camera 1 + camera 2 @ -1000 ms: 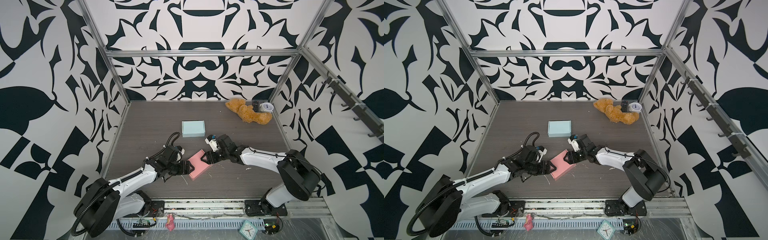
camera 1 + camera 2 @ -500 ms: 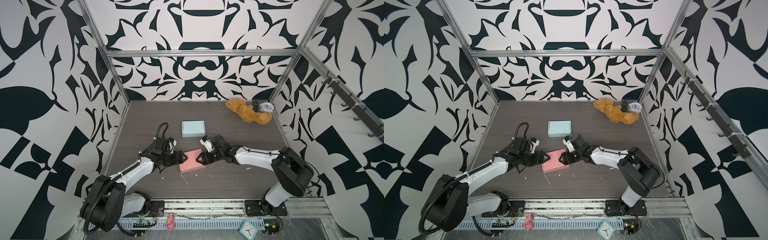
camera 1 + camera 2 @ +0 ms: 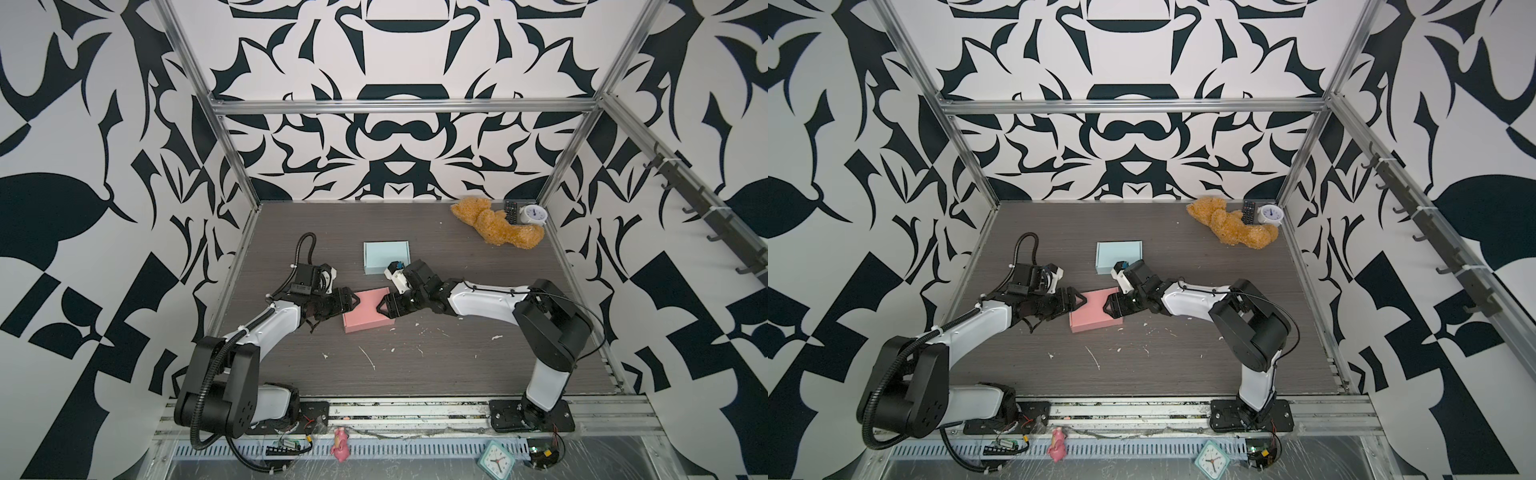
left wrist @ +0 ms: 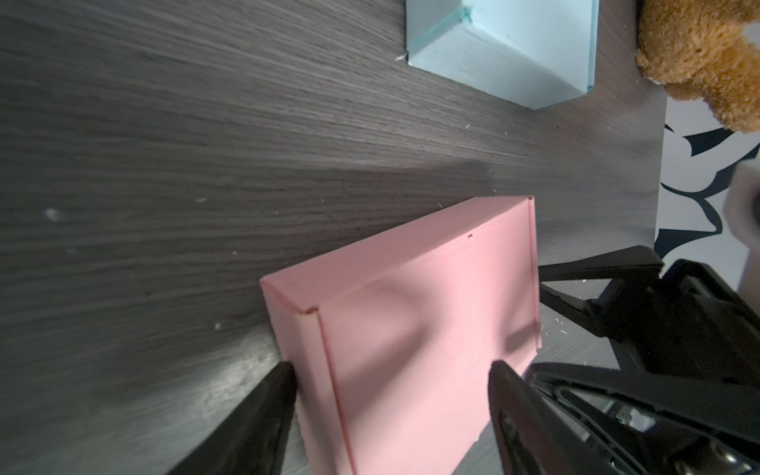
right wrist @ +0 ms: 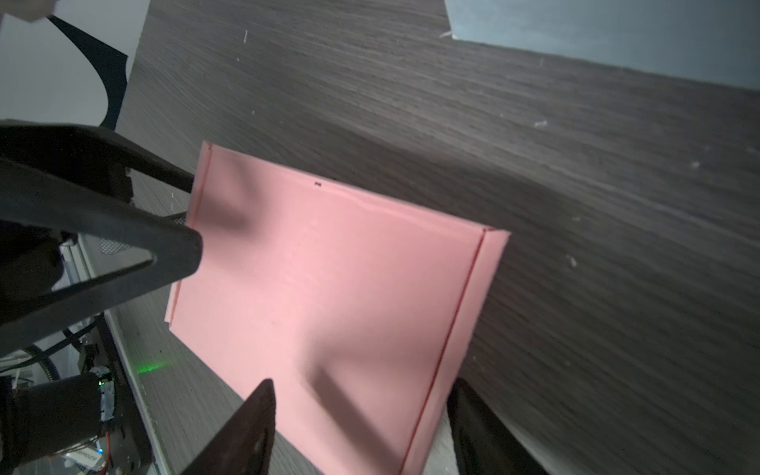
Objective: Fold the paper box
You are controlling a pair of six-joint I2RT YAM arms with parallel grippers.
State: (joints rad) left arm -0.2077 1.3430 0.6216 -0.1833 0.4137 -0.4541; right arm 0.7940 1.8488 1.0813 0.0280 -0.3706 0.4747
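Compared to a second ago, the box (image 3: pixel 368 311) isn't lying askew anymore. It sits squarer to the table (image 3: pixel 457 357) edge, and it has slid left and back, closer to the blue box (image 3: pixel 385 257). Both arms came along with it, one still at each end, and the jaw spread looks about the same as before.

Right now the box lies flat on the table with its lid shut, roughly mid-table, near the blue box but not touching it. The left gripper (image 3: pixel 353 300) is at its left end, by the back corner in both top views. The right gripper (image 3: pixel 380 309) is at the right end with its tip over the lid. Both have their jaws spread wide.

In the left wrist view one finger (image 4: pixel 271 411) sits right against a side wall and the other (image 4: pixel 510 411) comes in over the lid, so a corner of the box is between them. Same deal in the right wrist view: one finger (image 5: pixel 246 427) over the lid, the other (image 5: pixel 481 436) outside the end wall. Can't tell whether either one actually squeezes.
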